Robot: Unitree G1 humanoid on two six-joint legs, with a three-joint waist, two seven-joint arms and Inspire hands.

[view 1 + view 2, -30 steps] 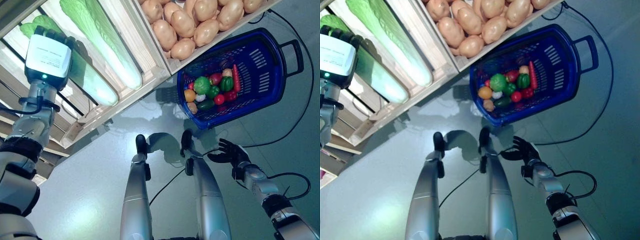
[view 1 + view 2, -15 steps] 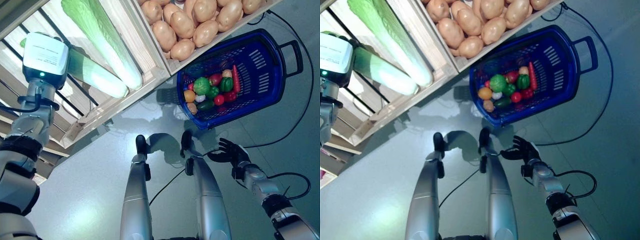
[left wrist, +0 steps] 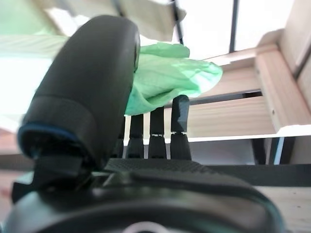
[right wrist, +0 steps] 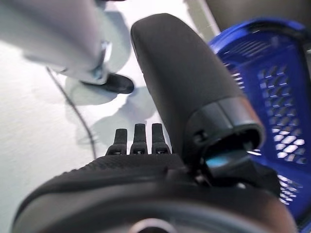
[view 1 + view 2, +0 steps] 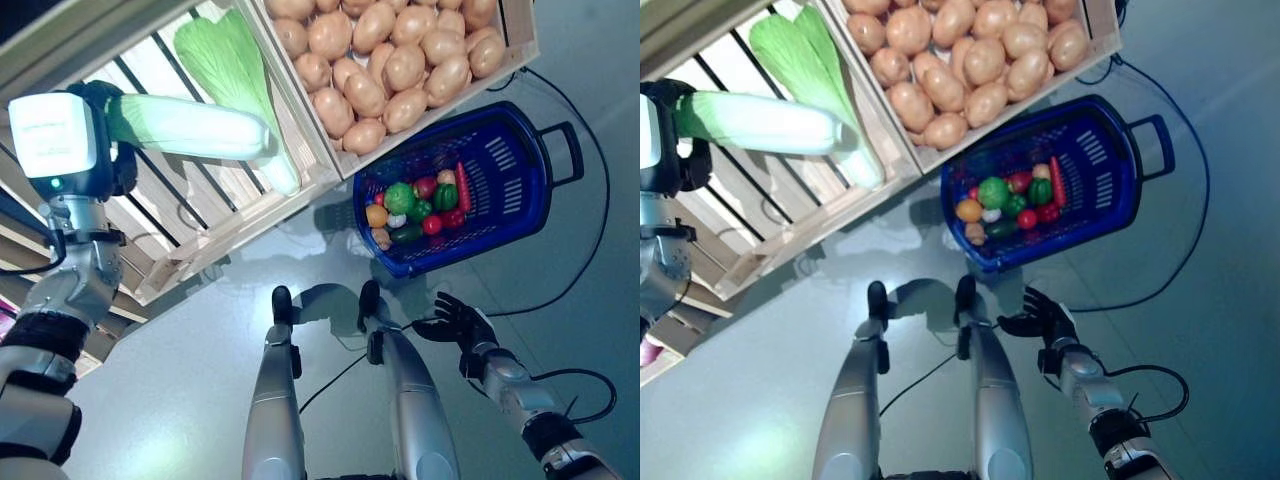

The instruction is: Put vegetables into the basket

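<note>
Blue basket [image 5: 520, 190] of mixed vegetables [image 5: 418, 200]

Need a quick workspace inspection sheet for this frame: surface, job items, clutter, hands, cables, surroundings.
Surface: grey floor, smooth.
Job's things: cabbage held up beside a second cabbage in the wooden crate; blue basket on the floor, holding mixed vegetables.
Clutter: nothing seen.
Hands: left robot hand curled round the cabbage's leafy end; right robot hand low, fingers spread, holding nothing.
Cables: black cable loops round the basket.
Surroundings: potatoes in the neighbouring crate.
</note>
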